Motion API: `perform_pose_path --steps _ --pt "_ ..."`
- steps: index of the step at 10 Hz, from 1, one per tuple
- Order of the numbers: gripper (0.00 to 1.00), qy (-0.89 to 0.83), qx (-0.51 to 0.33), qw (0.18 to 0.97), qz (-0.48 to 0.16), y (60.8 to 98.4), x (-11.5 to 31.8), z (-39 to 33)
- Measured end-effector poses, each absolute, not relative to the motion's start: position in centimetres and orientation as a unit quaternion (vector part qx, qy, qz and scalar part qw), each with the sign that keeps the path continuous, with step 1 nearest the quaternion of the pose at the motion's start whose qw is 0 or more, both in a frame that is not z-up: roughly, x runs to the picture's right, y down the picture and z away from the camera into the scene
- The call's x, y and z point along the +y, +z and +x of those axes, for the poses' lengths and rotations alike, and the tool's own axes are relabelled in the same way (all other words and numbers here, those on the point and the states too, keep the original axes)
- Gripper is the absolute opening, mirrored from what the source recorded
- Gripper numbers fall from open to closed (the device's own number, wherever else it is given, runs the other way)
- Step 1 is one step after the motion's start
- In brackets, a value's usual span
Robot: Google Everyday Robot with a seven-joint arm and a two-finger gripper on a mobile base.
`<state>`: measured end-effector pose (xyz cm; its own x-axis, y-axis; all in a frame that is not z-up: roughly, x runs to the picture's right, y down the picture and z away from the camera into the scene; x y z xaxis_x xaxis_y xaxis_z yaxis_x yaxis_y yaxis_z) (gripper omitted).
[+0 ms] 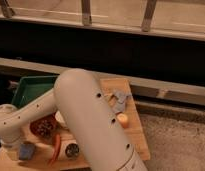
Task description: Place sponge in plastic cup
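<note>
My gripper is down at the front left corner of the bench, right beside the sponge, which lies flat on the wood there. I cannot tell whether my jaws are open or closed. Just behind the sponge sits a red bowl, with a green tray at the back left corner. A small metal cup stands near the front edge, and a grey cloth lies toward the back right.

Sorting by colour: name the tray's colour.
Green tray, camera view; gripper is beside the sponge, lower left.
</note>
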<state>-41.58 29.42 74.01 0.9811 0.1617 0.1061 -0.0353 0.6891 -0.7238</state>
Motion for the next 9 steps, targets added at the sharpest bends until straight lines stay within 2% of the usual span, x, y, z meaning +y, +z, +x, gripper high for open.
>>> perform_pose_path --steps 4,5,9 --pt "0.07 0.044 -0.087 0.916 -0.39 73.5 29.4 -41.9" --pt "0.01 0.042 -0.091 0.917 -0.385 73.0 28.7 -42.1" --pt "0.0 0.044 -0.115 0.918 -0.377 69.8 24.5 -42.0"
